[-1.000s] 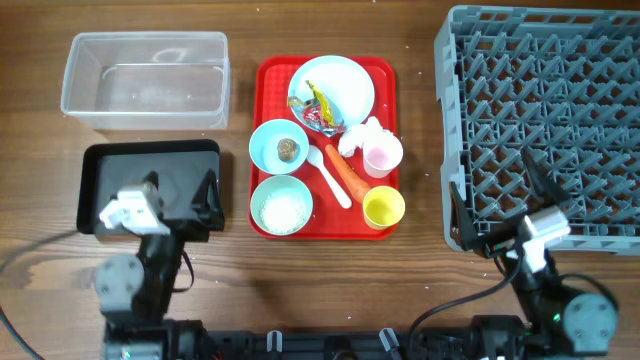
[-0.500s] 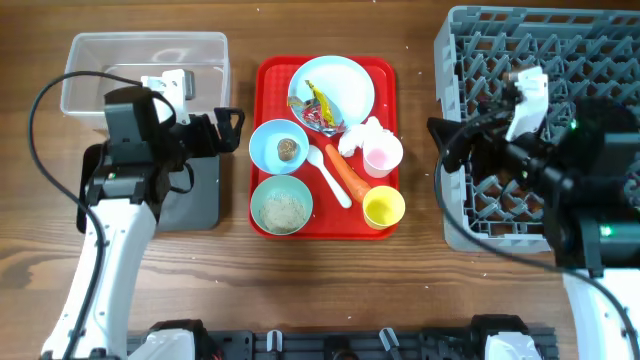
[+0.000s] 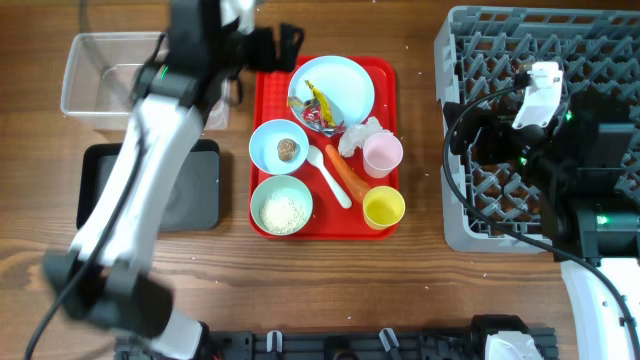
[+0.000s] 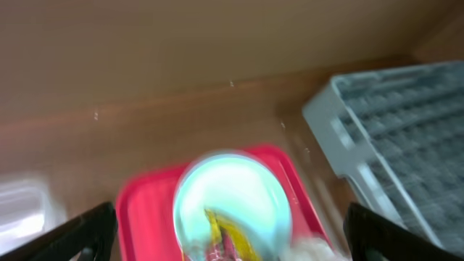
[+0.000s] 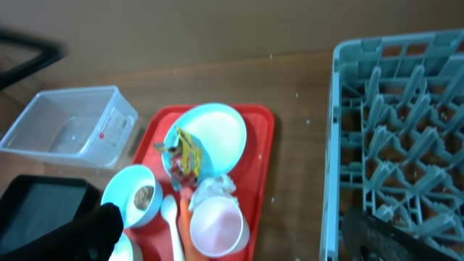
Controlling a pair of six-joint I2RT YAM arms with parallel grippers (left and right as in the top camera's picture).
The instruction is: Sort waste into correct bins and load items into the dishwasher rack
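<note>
Your left pincer [image 4: 228,217] hangs released and empty above the round pale blue plate [image 3: 345,85] bearing a red and a yellow snack wrapper [image 3: 318,108] on the flat red tray [image 3: 272,100]. Your right pincer [image 5: 228,217], likewise spread, hovers over the large grey plastic dishwasher rack [image 3: 600,60] on the wooden worktop [image 3: 400,290].

Flat red serving tray [image 3: 270,90], resting on brown wooden table [image 3: 330,290]

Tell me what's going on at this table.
Neither arm holds anything. The left gripper hovers open by the round pale blue plate carrying a red and a yellow snack wrapper, on the flat red serving tray. The right gripper hangs open at the edge of the large grey plastic dishwasher rack. No dishes are in the rack yet.
</note>
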